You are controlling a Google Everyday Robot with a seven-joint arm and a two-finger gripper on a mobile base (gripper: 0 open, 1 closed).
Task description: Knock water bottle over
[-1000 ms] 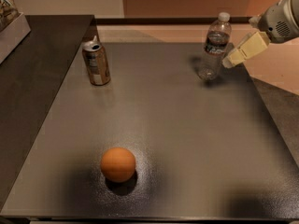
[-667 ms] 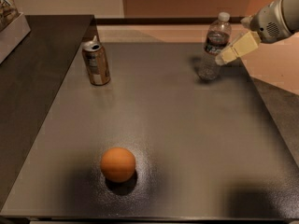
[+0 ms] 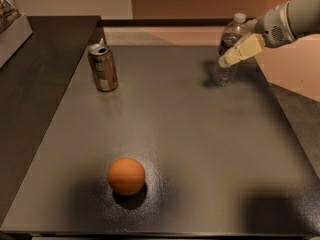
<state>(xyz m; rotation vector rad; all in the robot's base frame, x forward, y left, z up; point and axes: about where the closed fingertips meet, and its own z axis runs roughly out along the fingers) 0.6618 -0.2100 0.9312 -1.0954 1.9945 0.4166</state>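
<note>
The water bottle (image 3: 227, 46) is a small clear ribbed bottle with a white cap. It stands upright at the far right of the grey table (image 3: 190, 134). My gripper (image 3: 224, 61) reaches in from the upper right on a pale arm. Its cream fingertip lies across the front of the bottle's middle and touches or overlaps it. The lower part of the bottle shows below the finger.
A gold-brown soda can (image 3: 103, 67) stands upright at the far left of the table. An orange (image 3: 126, 176) sits near the front, left of centre. A darker counter (image 3: 35, 84) adjoins on the left, with a box (image 3: 10, 24) at its far corner.
My gripper has moved left, from just right of the bottle to across its front. The bottle still stands upright in about the same place.
</note>
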